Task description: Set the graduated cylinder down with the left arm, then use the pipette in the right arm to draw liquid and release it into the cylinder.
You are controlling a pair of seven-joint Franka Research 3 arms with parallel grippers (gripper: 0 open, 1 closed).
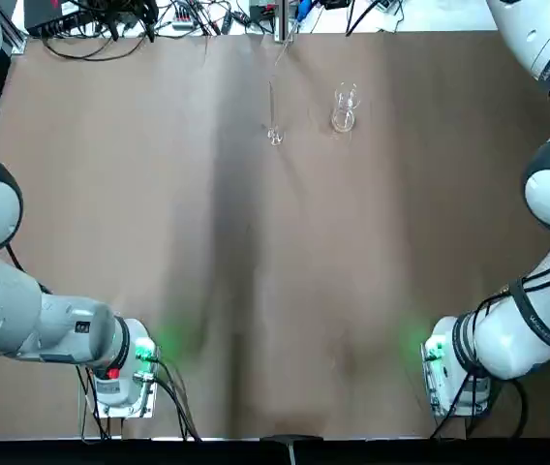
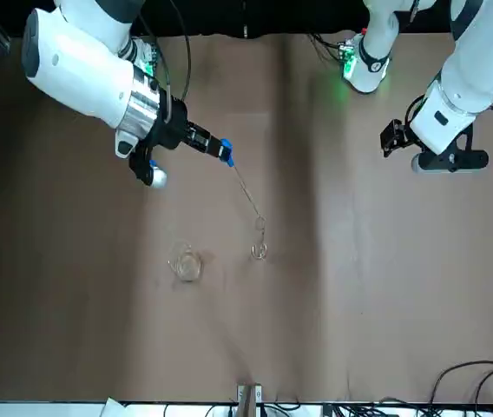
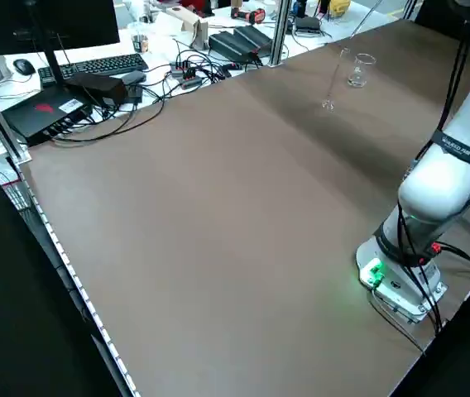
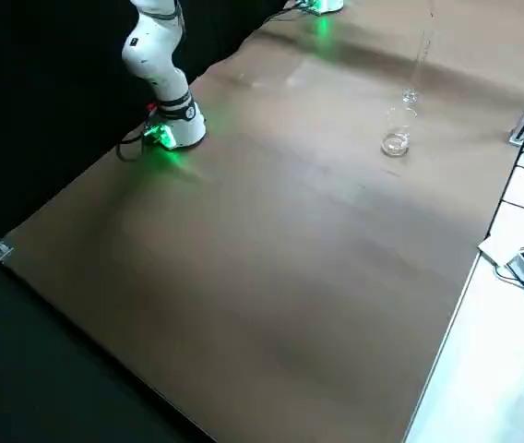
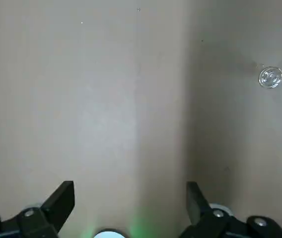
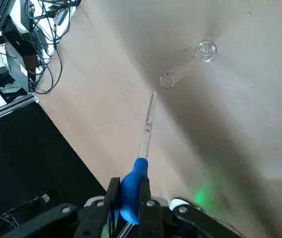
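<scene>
Glass cylinder point(image 2: 259, 238) below pipette point(image 2: 245, 188)

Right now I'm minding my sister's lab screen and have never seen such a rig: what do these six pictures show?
Two white robot arms share a brown table. One picture looks down from overhead, one faces the robot from across the table, two look down from the sides, and two come from cameras on the wrists.

The right gripper is shut on the blue bulb of the pipette, whose tip hangs just above the mouth of the graduated cylinder. The cylinder stands upright on the table; a squat glass beaker stands beside it, apart.

The left gripper is open, empty, parked above bare table, away from the glassware.
</scene>
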